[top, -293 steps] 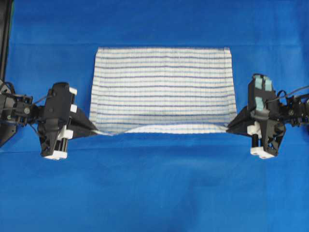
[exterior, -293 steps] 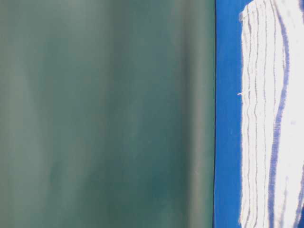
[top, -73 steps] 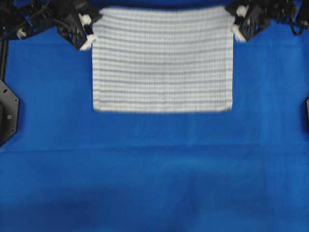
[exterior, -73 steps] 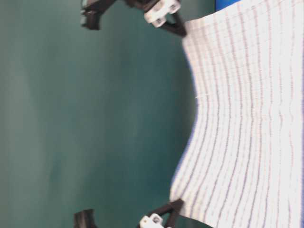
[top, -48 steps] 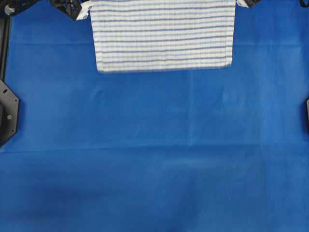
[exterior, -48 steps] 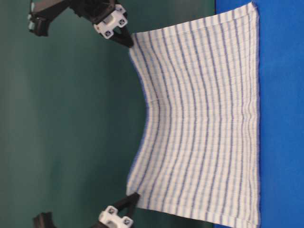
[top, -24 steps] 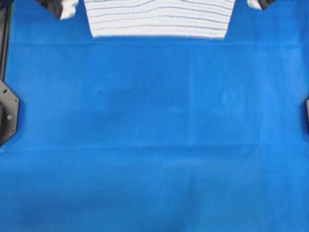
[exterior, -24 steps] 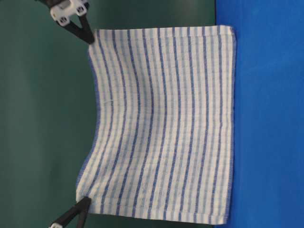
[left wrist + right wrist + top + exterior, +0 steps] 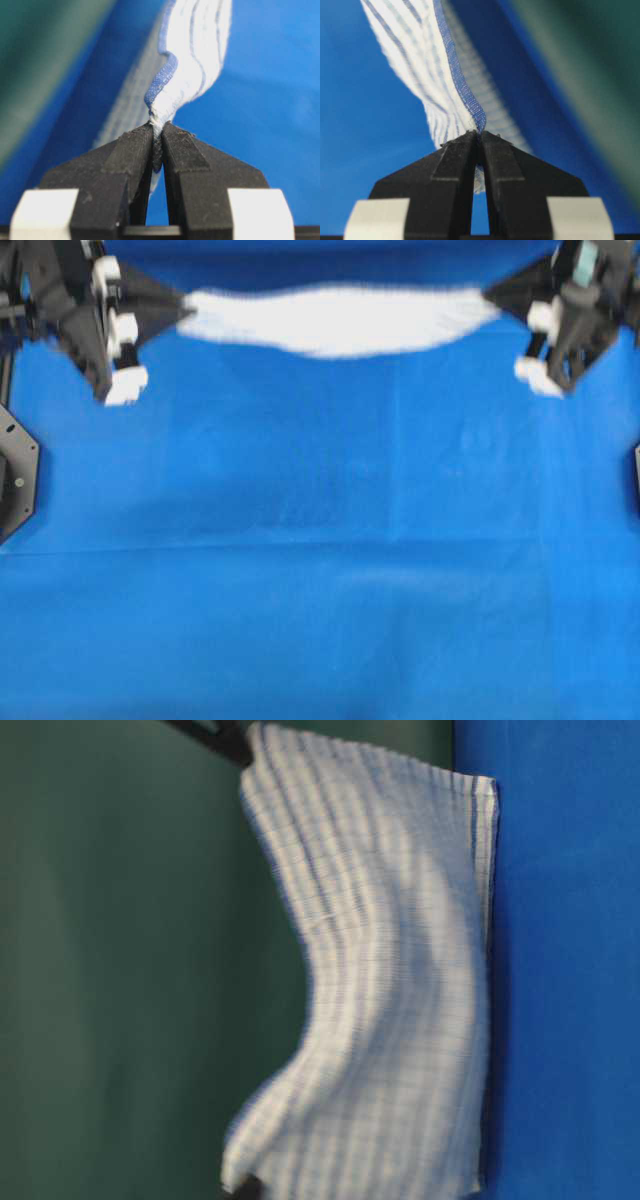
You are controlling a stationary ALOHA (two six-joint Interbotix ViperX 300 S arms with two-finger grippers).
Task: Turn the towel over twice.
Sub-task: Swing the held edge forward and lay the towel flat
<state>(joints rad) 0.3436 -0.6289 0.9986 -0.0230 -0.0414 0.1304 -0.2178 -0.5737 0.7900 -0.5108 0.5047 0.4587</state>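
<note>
The towel (image 9: pixel 335 318), white with thin blue stripes, hangs lifted at the far side of the table, seen almost edge-on from above as a blurred white band. Side on, the towel (image 9: pixel 385 990) billows, its lower edge by the blue cover. My left gripper (image 9: pixel 188 308) is shut on the towel's left top corner (image 9: pixel 159 107); in the left wrist view the left gripper (image 9: pixel 158 129) pinches the hem. My right gripper (image 9: pixel 490 302) is shut on the right top corner; in the right wrist view the right gripper (image 9: pixel 480 134) holds the blue-edged towel (image 9: pixel 427 75).
The blue table covering (image 9: pixel 320 570) spreads over the whole table in front of the towel. Black arm mounts sit at the left edge (image 9: pixel 15 475) and at the right edge (image 9: pixel 636 480). A green backdrop (image 9: pixel 120 970) stands behind.
Both grippers have come back toward the near side and into the overhead view with the towel's top corners. The towel, stretched flat and upright half a second ago, now billows and sags.
</note>
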